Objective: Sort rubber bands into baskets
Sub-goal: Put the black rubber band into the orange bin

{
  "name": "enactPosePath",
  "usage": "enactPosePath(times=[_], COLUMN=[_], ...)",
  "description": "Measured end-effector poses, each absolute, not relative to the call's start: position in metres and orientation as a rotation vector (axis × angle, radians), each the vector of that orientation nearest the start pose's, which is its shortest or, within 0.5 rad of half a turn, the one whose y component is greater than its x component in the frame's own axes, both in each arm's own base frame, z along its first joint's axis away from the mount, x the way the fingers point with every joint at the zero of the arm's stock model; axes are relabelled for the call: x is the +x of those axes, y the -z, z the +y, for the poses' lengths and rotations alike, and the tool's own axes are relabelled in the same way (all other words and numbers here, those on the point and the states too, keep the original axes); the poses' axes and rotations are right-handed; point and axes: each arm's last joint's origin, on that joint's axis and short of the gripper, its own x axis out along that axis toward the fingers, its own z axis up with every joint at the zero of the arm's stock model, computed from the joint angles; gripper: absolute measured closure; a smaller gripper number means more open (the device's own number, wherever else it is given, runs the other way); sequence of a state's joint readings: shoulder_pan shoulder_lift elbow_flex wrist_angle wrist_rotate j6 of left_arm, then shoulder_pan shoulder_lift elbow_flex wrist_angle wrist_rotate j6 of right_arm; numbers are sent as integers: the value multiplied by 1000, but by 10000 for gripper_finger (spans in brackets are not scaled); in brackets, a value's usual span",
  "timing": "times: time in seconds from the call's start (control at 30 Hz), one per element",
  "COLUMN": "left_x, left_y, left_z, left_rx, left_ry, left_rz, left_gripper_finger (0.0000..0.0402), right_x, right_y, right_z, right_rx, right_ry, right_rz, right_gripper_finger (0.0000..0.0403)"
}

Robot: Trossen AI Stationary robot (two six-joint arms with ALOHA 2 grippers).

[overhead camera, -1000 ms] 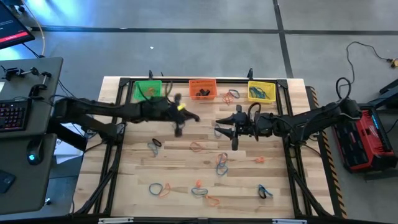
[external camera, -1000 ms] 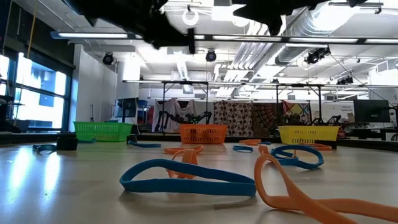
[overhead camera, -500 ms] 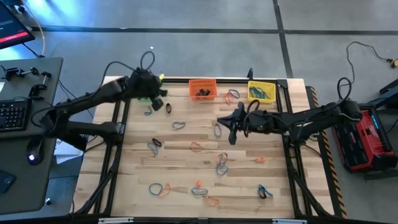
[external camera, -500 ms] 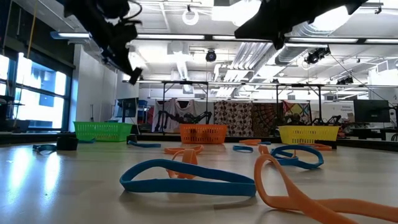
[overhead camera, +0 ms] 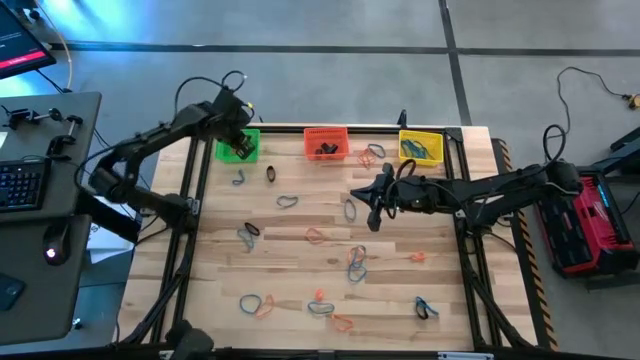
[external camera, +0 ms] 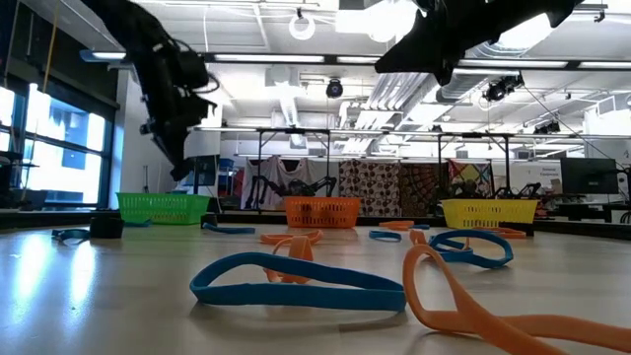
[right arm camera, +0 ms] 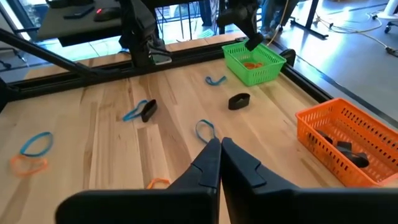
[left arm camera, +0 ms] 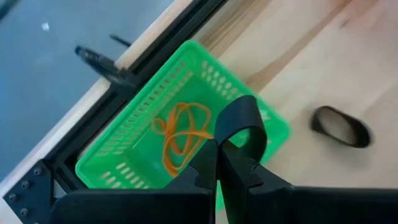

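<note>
left gripper: pinched on a black rubber band, hanging over the green basket at the desk's far left corner; a second ago it was out over the middle of the desk, so it has swung back and outward.
green basket contents: thin orange bands lying tangled on its floor (seen past the left fingers).
right gripper: fingers pressed together with nothing seen between them, held above the desk's middle right; a second ago it was spread, and the arm has barely shifted.
red-orange basket: far edge, centre, with dark bands inside.
yellow basket: far edge, right of the red-orange one, blue and dark bands in it.
loose black band: on the desk near the green basket.
other loose bands: blue, orange and grey-teal loops scattered across the wood, among them a blue band and an orange band close to the low camera; these lie as before.
</note>
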State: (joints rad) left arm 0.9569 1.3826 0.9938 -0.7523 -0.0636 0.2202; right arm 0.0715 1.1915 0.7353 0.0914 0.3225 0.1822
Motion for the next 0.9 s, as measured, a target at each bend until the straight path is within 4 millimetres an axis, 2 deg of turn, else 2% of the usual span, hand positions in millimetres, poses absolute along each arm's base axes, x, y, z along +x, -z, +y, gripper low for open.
enactPosePath(times=[0.17,0.37,0.67,0.9], left_x=[149,167,229,283], left_y=[-226,-240,-270,-275], left_z=[229,225,218,225], left_rx=[-353,-285,-180,-131], left_ry=[-767,-735,-592,-484], left_rz=[1208,1153,1017,991], left_gripper_finger=[401,401,401,401], right_x=[258,257,257,257], right_y=[-261,-260,-260,-258], right_z=[9,9,4,3], right_rx=[108,106,110,106], right_ry=[280,280,300,308], right_rz=[335,341,341,364], right_gripper_finger=[403,403,403,403])
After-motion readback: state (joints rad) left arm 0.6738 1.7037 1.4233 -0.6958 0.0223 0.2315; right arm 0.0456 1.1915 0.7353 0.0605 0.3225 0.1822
